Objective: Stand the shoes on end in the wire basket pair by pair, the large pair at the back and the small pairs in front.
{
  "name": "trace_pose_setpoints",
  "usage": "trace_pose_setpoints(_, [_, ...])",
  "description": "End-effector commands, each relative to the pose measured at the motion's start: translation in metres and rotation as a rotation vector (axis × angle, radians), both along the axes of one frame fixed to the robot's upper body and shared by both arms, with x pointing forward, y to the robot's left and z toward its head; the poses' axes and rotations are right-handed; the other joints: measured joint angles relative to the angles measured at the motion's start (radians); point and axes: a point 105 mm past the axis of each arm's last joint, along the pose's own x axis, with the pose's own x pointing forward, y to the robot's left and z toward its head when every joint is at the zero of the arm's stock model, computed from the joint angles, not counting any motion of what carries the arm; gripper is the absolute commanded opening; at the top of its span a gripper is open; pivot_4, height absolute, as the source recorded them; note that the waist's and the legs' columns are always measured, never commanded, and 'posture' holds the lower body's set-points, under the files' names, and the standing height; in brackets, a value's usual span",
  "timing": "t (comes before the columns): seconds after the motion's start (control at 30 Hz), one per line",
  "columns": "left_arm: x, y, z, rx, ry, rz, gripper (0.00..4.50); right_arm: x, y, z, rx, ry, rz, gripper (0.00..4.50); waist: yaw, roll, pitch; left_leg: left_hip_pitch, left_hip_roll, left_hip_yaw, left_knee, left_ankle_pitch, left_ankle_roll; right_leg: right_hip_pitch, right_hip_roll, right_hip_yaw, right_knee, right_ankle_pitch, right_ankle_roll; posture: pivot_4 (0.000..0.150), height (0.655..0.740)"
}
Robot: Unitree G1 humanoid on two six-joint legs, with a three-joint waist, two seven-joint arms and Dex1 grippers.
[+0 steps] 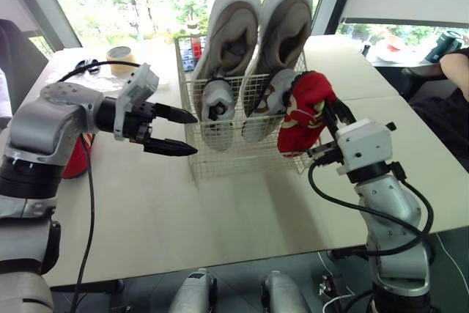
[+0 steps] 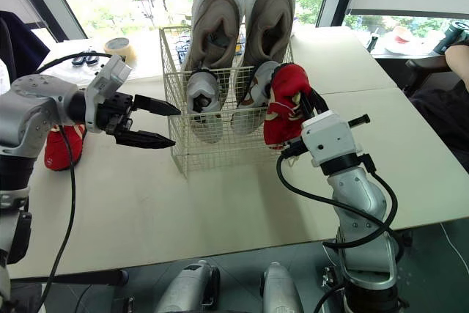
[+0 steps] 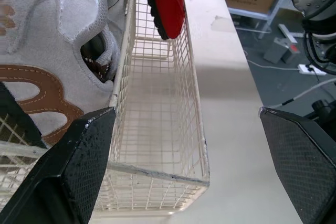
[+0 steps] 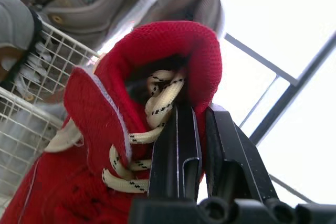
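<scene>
Large pair at back of wire basket, small pair before it, single shoe at basket's right corner

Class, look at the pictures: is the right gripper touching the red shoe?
Touching. The right wrist view shows the right gripper pinching the red shoe by its collar, with no gap between them.
</scene>
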Motion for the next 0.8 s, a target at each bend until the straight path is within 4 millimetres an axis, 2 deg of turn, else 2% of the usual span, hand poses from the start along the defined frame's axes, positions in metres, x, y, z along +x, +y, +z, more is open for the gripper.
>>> trace_pose_setpoints(0.03, [0.002, 0.002, 0.007, 0.008, -0.034, 0.018, 4.50, -0.003, -0.012, -0.001, 0.019, -0.014, -0.063, 0.05, 0.002, 0.000, 0.000, 0.001, 0.000, 0.000, 0.000, 0.000, 0.000, 0.001, 0.000, 0.000, 0.000, 0.000, 0.000, 0.150, 0.7400])
trace_pose_setpoints(0.13, [0.003, 0.003, 0.008, 0.009, -0.044, 0.026, 4.50, -0.002, -0.012, -0.011, 0.056, 0.025, -0.066, 0.05, 0.004, 0.000, 0.000, 0.005, 0.000, -0.001, 0.000, -0.004, 0.006, 0.005, 0.000, -0.001, -0.002, 0.000, 0.000, 0.150, 0.7400])
trace_pose_setpoints(0.23, [0.004, 0.003, 0.009, 0.008, -0.055, 0.040, 4.50, 0.002, -0.005, -0.036, -0.013, 0.122, -0.036, 0.05, 0.004, 0.000, 0.000, 0.007, 0.000, -0.001, 0.000, -0.004, 0.006, 0.007, 0.000, -0.001, -0.002, 0.000, 0.000, 0.150, 0.7400])
trace_pose_setpoints(0.3, [0.004, 0.004, 0.009, 0.006, -0.057, 0.045, 4.50, 0.003, -0.003, -0.045, -0.060, 0.149, -0.031, 0.05, 0.003, 0.000, 0.000, 0.009, 0.000, -0.001, -0.001, -0.004, 0.007, 0.010, 0.000, -0.001, -0.002, 0.000, 0.000, 0.150, 0.7400])
trace_pose_setpoints(0.47, [0.004, 0.005, 0.009, 0.005, -0.067, 0.060, 4.50, 0.003, -0.003, -0.052, -0.092, 0.165, -0.033, 0.05, 0.001, 0.000, 0.000, 0.012, 0.001, -0.001, -0.001, -0.004, 0.007, 0.012, 0.000, -0.001, -0.002, 0.000, 0.000, 0.150, 0.7400])
trace_pose_setpoints(0.63, [0.003, 0.005, 0.009, 0.004, -0.071, 0.069, 4.50, 0.002, -0.008, -0.051, -0.080, 0.160, -0.045, 0.05, 0.002, 0.000, 0.000, 0.012, 0.001, -0.001, -0.002, -0.004, 0.007, 0.012, 0.000, -0.001, -0.003, 0.000, 0.000, 0.150, 0.7400])
trace_pose_setpoints(0.73, [0.003, 0.005, 0.009, 0.002, -0.072, 0.072, 4.50, 0.000, -0.010, -0.052, -0.078, 0.159, -0.041, 1.09, 0.001, 0.000, 0.000, 0.012, 0.001, -0.001, -0.002, -0.004, 0.007, 0.013, 0.000, -0.001, -0.003, 0.000, 0.000, 0.150, 0.7400])
trace_pose_setpoints(0.8, [0.003, 0.005, 0.009, 0.001, -0.072, 0.074, 4.50, -0.002, -0.010, -0.051, -0.087, 0.155, -0.034, 2.07, 0.000, 0.000, 0.000, 0.013, 0.001, -0.001, -0.002, -0.004, 0.007, 0.013, 0.000, -0.001, -0.003, 0.000, 0.000, 0.150, 0.7400])
